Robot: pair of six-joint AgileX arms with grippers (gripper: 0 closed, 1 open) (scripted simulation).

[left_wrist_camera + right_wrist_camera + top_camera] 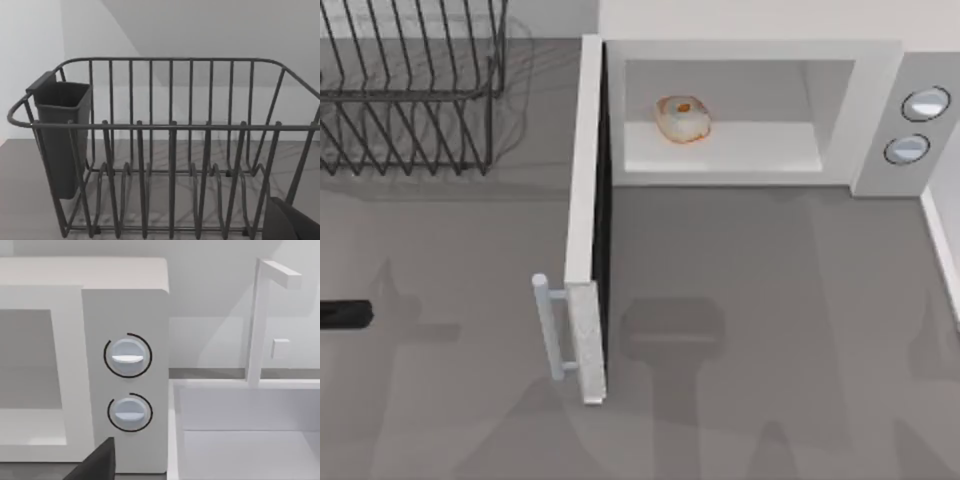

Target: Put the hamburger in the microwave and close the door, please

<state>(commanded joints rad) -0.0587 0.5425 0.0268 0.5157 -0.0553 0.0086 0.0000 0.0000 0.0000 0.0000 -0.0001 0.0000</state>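
Sitting inside the microwave (760,50) cavity: the hamburger (682,119), left of centre on the pale cavity floor, clear of the walls; door (586,220) swung fully open, standing edge-on and projecting toward the near side of the surface (770,300), dark inner face toward the cavity side; silver bar handle (548,327) on its outer face near the free end; two knobs (918,125) on the grey panel at the right of the cavity, also seen close up from the right wrist.

Black wire dish rack (415,85) at the far left of the surface, well apart from the door; dark cutlery cup (62,135) hung on one end of it.

Left arm (345,314) parked at the left edge of the top view; finger state on either arm: cannot tell.
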